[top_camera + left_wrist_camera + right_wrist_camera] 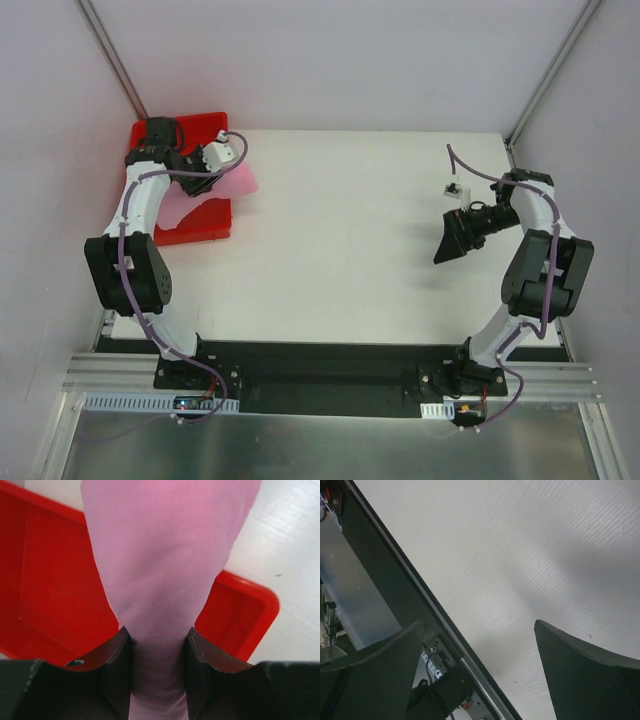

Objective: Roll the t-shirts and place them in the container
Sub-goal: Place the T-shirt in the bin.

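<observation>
The light-pink t-shirt (228,185) hangs from my left gripper (208,160) over the red tray (205,225) at the far left of the table. In the left wrist view the pink fabric (160,570) is pinched between my dark fingers (200,655) and spreads out above the tray (50,590). My left gripper (159,642) is shut on the t-shirt. My right gripper (452,240) is open and empty above the right side of the table; in the right wrist view (480,630) its jaws stand wide apart over bare tabletop.
The white table (350,250) lies between the arms. The red tray (150,135) reaches the table's far left corner. Metal frame posts (110,55) rise at the back corners. A black base rail (395,580) runs along the near edge.
</observation>
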Available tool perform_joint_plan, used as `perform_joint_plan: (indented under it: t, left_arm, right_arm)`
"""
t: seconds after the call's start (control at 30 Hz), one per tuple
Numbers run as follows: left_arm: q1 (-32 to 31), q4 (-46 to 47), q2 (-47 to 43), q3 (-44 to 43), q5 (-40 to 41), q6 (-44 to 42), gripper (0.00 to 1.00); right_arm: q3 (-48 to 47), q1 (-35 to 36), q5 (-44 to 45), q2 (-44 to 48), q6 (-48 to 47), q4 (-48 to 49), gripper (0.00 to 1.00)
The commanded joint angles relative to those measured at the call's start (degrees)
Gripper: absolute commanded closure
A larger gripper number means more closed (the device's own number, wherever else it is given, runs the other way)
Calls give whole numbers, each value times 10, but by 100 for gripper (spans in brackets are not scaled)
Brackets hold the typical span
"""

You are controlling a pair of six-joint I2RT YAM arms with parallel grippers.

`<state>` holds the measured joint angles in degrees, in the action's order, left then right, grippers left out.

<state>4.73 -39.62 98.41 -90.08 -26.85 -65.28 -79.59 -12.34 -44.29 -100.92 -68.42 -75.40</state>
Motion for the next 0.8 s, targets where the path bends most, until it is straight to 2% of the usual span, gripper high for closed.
perform_joint_plan:
  t: [0.0, 0.1, 0.33, 0.53, 0.77]
  left_arm:
    - [31, 123, -45, 55, -21, -54, 100]
    - [56, 155, -38, 60, -34, -63, 100]
    - [91, 175, -15, 69, -49, -173, 100]
    - [111, 183, -9, 113, -49, -273, 100]
    - [118, 183, 6, 154, -50, -303, 100]
  right_arm:
    - [42, -1, 44, 56, -7, -175, 4]
    - [64, -1, 64, 79, -9, -173, 4]
    - [96, 0, 97, 96, -10, -170, 4]
    - [99, -1, 115, 93, -8, -169, 4]
    - [114, -1, 128, 86, -12, -168, 4]
